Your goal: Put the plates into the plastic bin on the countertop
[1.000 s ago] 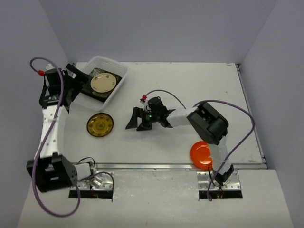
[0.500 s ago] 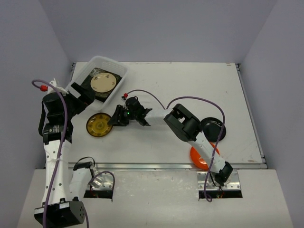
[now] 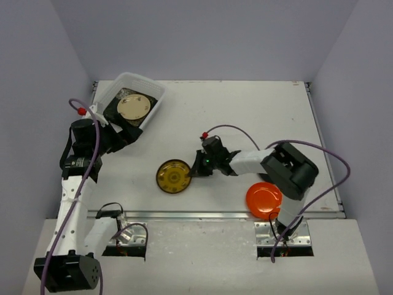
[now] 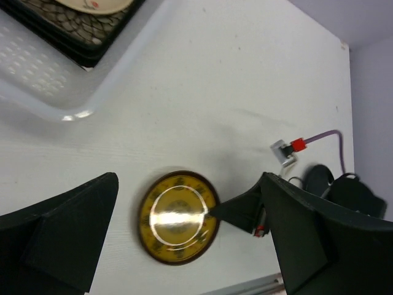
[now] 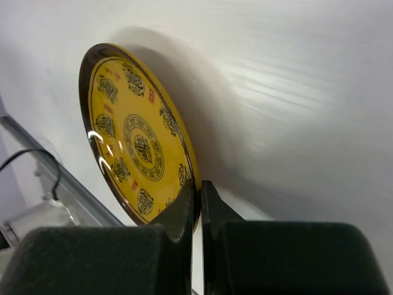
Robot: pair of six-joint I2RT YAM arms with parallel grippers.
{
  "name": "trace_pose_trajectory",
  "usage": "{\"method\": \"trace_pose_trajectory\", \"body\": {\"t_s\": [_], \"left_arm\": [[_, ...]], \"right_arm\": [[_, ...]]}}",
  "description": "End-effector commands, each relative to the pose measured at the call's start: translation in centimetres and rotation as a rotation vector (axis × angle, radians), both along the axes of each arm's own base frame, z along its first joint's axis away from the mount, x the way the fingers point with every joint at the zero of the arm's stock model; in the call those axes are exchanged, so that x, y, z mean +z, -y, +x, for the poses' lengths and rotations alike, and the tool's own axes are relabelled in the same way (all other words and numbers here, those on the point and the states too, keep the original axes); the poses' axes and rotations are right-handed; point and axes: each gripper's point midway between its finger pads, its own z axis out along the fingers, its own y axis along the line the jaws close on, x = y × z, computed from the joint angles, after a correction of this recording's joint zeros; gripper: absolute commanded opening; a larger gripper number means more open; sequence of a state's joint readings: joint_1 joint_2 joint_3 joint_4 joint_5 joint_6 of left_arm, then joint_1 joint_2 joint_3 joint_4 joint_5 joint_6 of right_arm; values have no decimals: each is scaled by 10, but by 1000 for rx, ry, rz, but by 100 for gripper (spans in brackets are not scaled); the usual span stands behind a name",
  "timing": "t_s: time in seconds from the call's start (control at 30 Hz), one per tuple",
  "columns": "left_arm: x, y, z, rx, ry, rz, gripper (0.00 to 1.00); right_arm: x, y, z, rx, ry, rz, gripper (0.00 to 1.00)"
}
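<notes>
Bench (image 3: 245,110): white, fills the middle of the top view, metal strip along its lower edge.
Right arm (image 3: 288,172): reaches from lower right toward frame centre, purple cable looping over it.
Left arm (image 3: 77,166): rises along the left edge, wrist turned toward the bin's near corner.
Plastic bin (image 4: 37,74): upper left of the top view, translucent, set at a slant on the bench.
Dark square plates (image 4: 73,37): stacked inside the bin, scale-patterned rim showing; count cannot be told.
Orange plate (image 3: 261,200): lower right, near the metal strip, partly under the right arm's elbow.
Yellow plate (image 3: 173,176): lower centre of the top view, well apart from the bin; patterned face up, dark rim. Tipped up.
Cream plate (image 3: 134,107): round, on top of the dark stack in the bin.
Right jaws: clamped on the yellow plate's rim, at its right edge in the top view.
Left jaws: wide apart, holding nothing, just beside the bin's near corner.
</notes>
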State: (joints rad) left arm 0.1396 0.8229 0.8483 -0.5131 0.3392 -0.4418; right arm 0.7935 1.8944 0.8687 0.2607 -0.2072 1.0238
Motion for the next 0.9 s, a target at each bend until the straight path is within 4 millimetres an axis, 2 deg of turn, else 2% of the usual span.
{"method": "trace_pose_trajectory", "body": {"t_s": [0.0, 0.03, 0.1, 0.13, 0.2, 0.23, 0.33, 0.43, 0.53, 0.6, 0.63, 0.67, 0.7, 0.77, 0.8, 0.87], "left_arm": [[-9, 49, 3, -225, 9, -51, 100], [-11, 58, 4, -249, 12, -71, 100], [-19, 90, 1, -356, 13, -140, 100], [-26, 99, 1, -396, -10, -171, 100], [-33, 112, 3, -451, -29, -209, 100], [-41, 120, 4, -478, -57, -226, 100], [-44, 143, 2, -576, -64, -268, 96], [-57, 166, -3, -654, -111, -276, 93], [-71, 178, -5, -677, -154, -280, 81], [-69, 183, -1, -685, -127, -286, 71], [-71, 185, -1, -689, -131, -286, 69], [-72, 187, -1, -694, -136, -285, 61], [-72, 187, -1, -695, -136, -285, 60], [-72, 190, 0, -698, -138, -285, 28], [-72, 190, 0, -697, -139, -286, 26], [-68, 190, 4, -685, -133, -279, 4]], "right_arm": [[43, 77, 17, 55, 170, -62, 0], [56, 90, 19, 70, 203, -62, 0], [74, 113, 14, 92, 209, -55, 0], [77, 122, 14, 80, 210, -41, 0], [98, 130, 14, 73, 246, 27, 0], [105, 129, 12, 85, 246, 72, 0], [129, 124, 0, 125, 218, 249, 0], [150, 114, -5, 164, 246, 363, 0], [160, 107, -11, 185, 232, 453, 0], [161, 106, -11, 178, 225, 474, 0], [160, 105, -12, 176, 220, 481, 0], [159, 105, -12, 168, 205, 487, 0], [159, 105, -12, 167, 206, 487, 0], [159, 105, -10, 160, 205, 486, 0], [159, 105, -10, 158, 207, 486, 0], [161, 105, -7, 149, 213, 481, 1]]}}
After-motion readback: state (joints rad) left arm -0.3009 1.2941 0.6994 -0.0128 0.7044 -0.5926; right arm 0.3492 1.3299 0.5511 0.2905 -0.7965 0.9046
